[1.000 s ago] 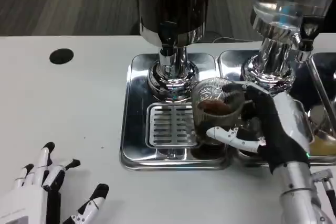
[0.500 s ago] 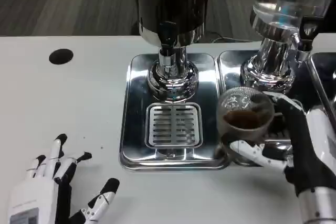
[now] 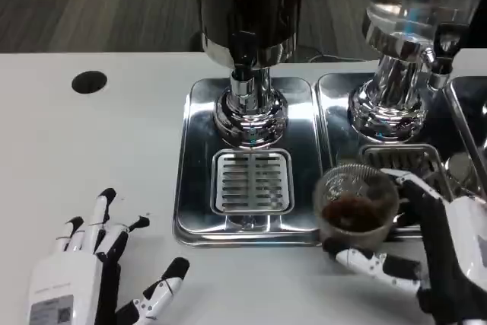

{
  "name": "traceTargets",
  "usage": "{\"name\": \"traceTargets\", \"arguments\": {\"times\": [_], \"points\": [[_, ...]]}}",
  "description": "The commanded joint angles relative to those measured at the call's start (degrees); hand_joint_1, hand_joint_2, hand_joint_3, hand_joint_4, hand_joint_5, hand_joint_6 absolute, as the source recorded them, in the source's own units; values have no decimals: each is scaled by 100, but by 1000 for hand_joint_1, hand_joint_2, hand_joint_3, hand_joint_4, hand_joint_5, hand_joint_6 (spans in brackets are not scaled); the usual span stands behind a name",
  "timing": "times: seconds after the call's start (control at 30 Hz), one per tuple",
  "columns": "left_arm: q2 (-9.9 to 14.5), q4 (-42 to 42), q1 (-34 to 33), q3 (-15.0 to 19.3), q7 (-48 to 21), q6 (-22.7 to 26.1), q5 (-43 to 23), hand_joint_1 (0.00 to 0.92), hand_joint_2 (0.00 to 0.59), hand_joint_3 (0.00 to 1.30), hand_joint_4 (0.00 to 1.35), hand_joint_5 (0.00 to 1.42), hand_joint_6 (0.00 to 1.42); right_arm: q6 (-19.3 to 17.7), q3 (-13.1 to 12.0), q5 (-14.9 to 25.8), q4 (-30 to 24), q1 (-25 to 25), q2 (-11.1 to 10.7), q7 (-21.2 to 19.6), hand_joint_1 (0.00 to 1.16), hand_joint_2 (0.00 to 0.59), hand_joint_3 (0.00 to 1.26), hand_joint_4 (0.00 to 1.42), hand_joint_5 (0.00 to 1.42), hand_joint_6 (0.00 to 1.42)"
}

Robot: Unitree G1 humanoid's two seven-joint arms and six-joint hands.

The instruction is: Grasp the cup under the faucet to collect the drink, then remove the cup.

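A clear glass cup [image 3: 354, 207] with dark drink in its bottom is held by my right hand [image 3: 426, 253] at the front edge of the steel drip trays, right of the slotted grate [image 3: 252, 181]. The hand's thumb lies in front of the cup and its fingers wrap behind it. The dark dispenser's faucet [image 3: 243, 85] stands above the left drip tray [image 3: 199, 142], with nothing under it. My left hand [image 3: 87, 272] rests open on the white table at the lower left, fingers spread.
A second dispenser with a clear tank [image 3: 415, 5] stands on the right tray [image 3: 335, 104], its own grate [image 3: 399, 159] just behind the cup. A black round hole [image 3: 89, 81] marks the table at the far left.
My right hand has carried the cup from beside the faucet toward me and to the right, down to the trays' front edge. My left hand has slid to the right and a little forward on the table.
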Motion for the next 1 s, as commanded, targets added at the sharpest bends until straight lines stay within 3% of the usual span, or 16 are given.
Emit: {"name": "traceTargets", "arguments": {"times": [0.03,0.33,0.47,0.8,1.0], "points": [[47,-86,14,-17,-88,66,58,0,196,379,19,192,132,-436,25,41,-44,125,50,-366,849,204,683,781,670,565],[36,-81,16,-41,-112,85,57,0,196,379,19,192,130,-691,107,36,115,358,59,-591,846,204,683,781,663,566],[27,-79,30,-45,-94,89,50,0,197,379,19,192,129,-692,212,-140,264,313,51,-685,844,204,683,781,662,568],[39,-73,74,-33,-76,110,44,0,197,379,19,192,129,-746,422,-142,754,108,105,-786,841,203,683,781,662,570],[47,-107,105,2,-78,112,23,0,197,379,19,192,129,-862,436,-49,901,35,52,-748,790,193,534,649,563,521]]}}
